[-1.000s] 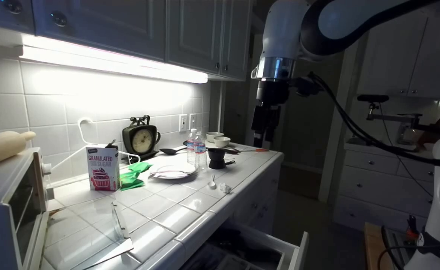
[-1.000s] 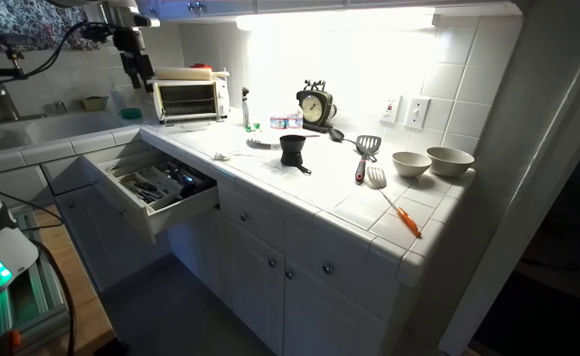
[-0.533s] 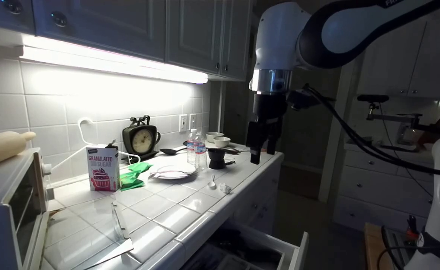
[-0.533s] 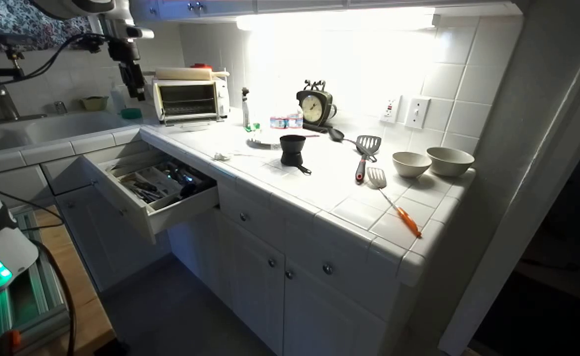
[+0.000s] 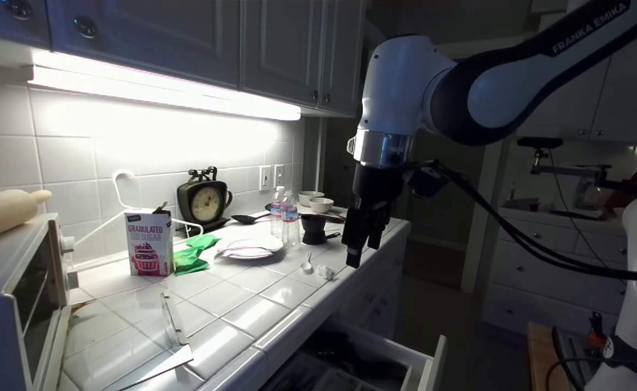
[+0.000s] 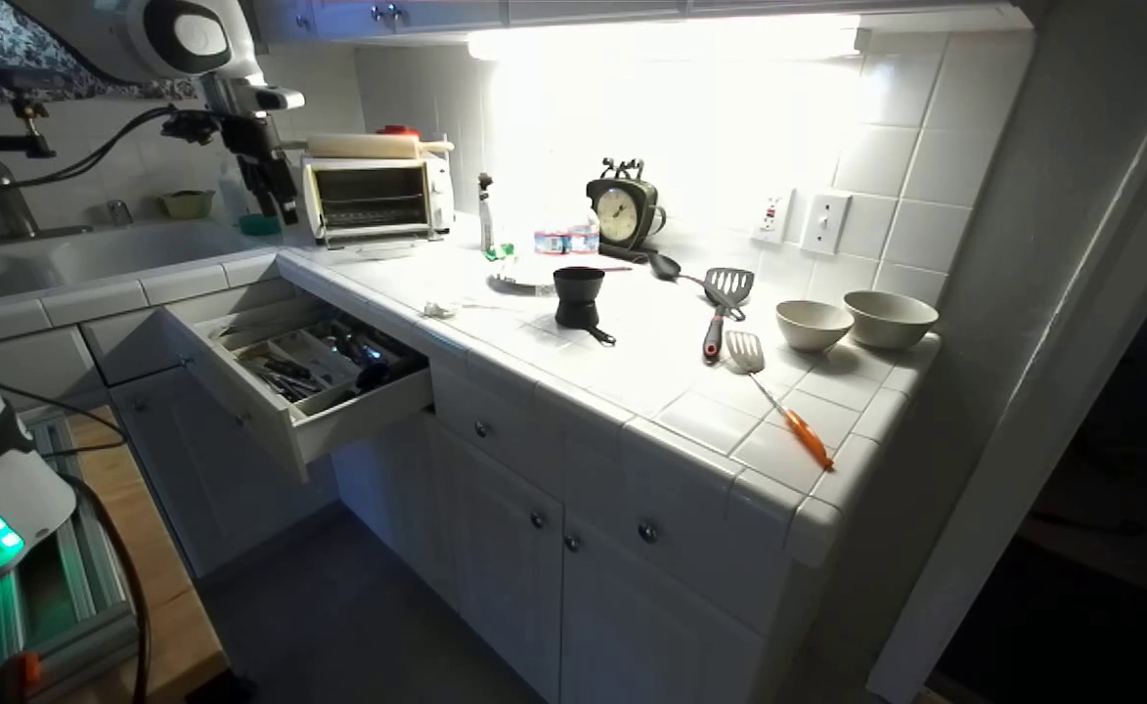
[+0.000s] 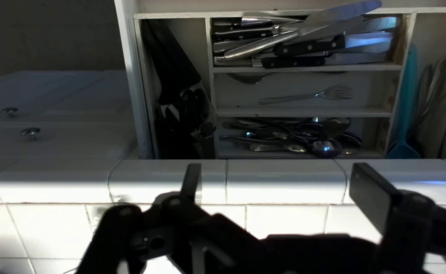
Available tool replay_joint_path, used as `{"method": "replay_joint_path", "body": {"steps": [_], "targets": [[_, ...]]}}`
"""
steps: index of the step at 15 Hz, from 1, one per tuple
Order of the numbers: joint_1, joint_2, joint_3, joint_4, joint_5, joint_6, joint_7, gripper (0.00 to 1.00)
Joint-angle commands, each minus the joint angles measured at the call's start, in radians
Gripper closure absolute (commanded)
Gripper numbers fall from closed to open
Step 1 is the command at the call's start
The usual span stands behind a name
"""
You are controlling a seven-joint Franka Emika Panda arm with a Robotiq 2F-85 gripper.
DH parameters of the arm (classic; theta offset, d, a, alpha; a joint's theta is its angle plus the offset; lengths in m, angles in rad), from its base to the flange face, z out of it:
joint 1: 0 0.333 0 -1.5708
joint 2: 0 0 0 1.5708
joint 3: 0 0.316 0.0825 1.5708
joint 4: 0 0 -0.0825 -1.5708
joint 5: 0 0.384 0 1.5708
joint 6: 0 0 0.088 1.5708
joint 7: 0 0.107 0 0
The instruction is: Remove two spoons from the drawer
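Drawer (image 6: 368, 418) pulled out below the counter (image 5: 288, 293), open at the top, well out over the floor (image 6: 387, 596). In the wrist view, counter edge (image 7: 150, 179) straight across the drawer's rear, just beside the spoons (image 7: 325, 148). Gripper (image 7: 278, 179) pointed down, jaws spread wide, with counter tile in view between the fingertips. In both exterior views, hangs in open air, higher than the drawer and well apart from it.

Spoons: lie heaped in the compartment next to the counter edge. Across a divider (image 7: 302, 112), in the next compartment: a fork (image 7: 333, 93). Beyond that: knives (image 7: 310, 47) in a pile, with one blade overlapping the compartment's far wall. Toward opposite sides of the drawer: dark utensils (image 7: 177, 83) and a blue utensil (image 7: 406, 99).

On the counter, close to the front edge: a white scoop (image 5: 307, 267), just beside a crumpled wrapper (image 5: 326, 272). Farther back: plates (image 5: 250, 251) and water bottles (image 5: 292, 222). Toward the sink (image 6: 133, 256): a toaster oven (image 6: 370, 200) with a rolling pin (image 6: 363, 147) on top.

In an exterior view: sugar box (image 5: 147, 244) with readable lettering. In an exterior view: full length of a spatula (image 6: 800, 430) with orange handle, near two bowls (image 6: 813, 328). Separate shapes of spoons and fork in the wrist view only; in both exterior views, drawer contents too dark and small to tell apart.
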Motion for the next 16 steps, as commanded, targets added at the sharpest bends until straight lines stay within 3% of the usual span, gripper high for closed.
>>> {"method": "replay_joint_path", "body": {"steps": [1,8,12,16], "targets": [[0.012,0.0,-0.014,0.001,-0.003,-0.002,0.001,0.0],[0.014,0.027,-0.015,0.011,0.03,0.0,0.021,0.0],[0.017,0.134,0.018,0.015,-0.07,0.071,0.174,0.0],[0.063,0.246,0.018,0.025,-0.308,0.165,0.267,0.0]]}}
